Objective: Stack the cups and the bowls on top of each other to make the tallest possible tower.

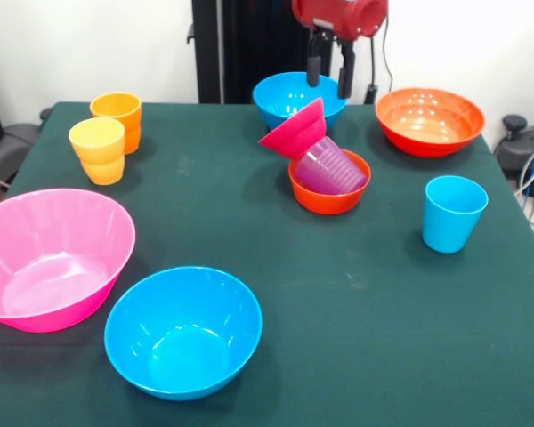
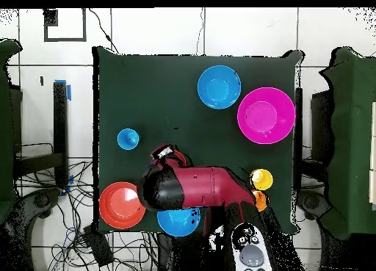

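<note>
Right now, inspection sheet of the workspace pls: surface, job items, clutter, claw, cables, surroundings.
Surface: dark green table, flat.
Job's things: small orange-red bowl holds tilted purple cup, small magenta bowl leaning on it. Loose: light blue cup, two orange cups, pink bowl, two blue bowls, wide orange-red bowl.
Clutter: nothing seen.
Claw: claw open, empty, above the pile.
Cables: cables tangled on the floor.
Surroundings: white wall, tiled floor.

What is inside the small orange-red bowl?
The purple cup lies tilted inside the small orange-red bowl, with the small magenta bowl leaning on top. The bowl's bottom is covered.
</note>
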You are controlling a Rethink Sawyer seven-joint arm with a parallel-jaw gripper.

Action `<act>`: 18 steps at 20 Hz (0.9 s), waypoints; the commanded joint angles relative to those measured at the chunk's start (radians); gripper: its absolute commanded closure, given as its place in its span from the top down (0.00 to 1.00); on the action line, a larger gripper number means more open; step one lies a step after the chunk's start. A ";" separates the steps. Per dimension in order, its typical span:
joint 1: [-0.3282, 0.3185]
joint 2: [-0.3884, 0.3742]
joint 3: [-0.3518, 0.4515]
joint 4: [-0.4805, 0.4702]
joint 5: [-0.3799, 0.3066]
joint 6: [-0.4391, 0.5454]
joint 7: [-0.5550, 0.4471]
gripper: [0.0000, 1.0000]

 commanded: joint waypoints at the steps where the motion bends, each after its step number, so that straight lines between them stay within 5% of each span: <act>1: -0.006 -0.011 0.098 0.007 0.003 0.128 -0.114 1.00; 4: -0.002 -0.016 0.096 0.025 0.003 0.126 -0.096 1.00; 11: 0.034 0.167 0.039 0.000 -0.079 -0.052 -0.027 1.00; 18: 0.097 0.238 -0.085 -0.060 -0.158 -0.015 -0.020 1.00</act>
